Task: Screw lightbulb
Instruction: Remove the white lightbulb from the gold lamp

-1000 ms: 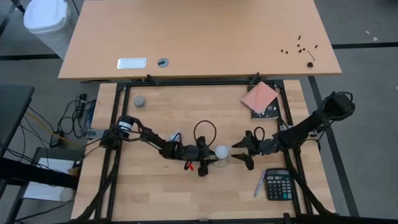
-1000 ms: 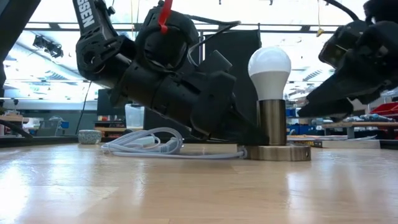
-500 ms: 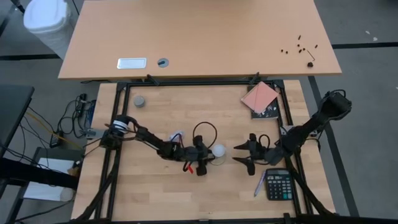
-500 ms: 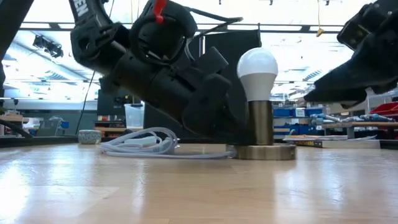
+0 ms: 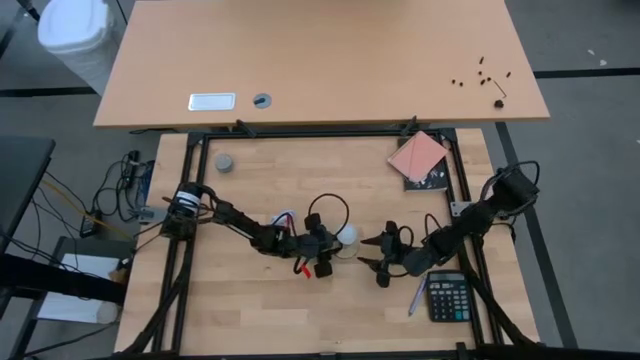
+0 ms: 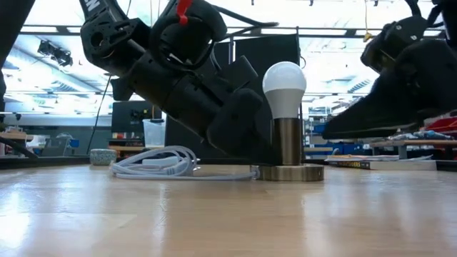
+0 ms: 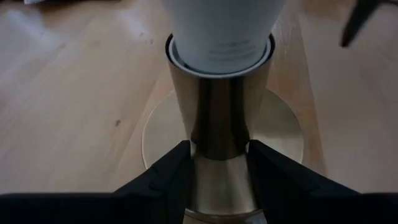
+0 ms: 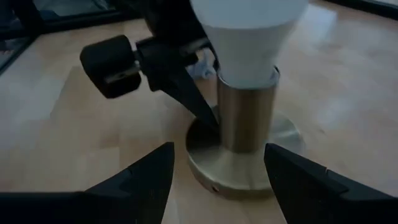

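High view, left to right, you've got: one grey puck point(image 5: 224, 162), one left gripper point(image 5: 326, 250), one lightbulb point(image 5: 347, 237), one right gripper point(image 5: 372, 254), one pink pad point(image 5: 418, 155), one pen point(image 5: 416, 297), one calculator point(image 5: 447, 297). Left wrist view shows the left fingers point(image 7: 168, 177) clamped on the brass socket stem point(image 7: 217, 112), lightbulb seated upright in it, directly above the grip. Right gripper sits just beside the bulb, jaws spread, touching nothing.
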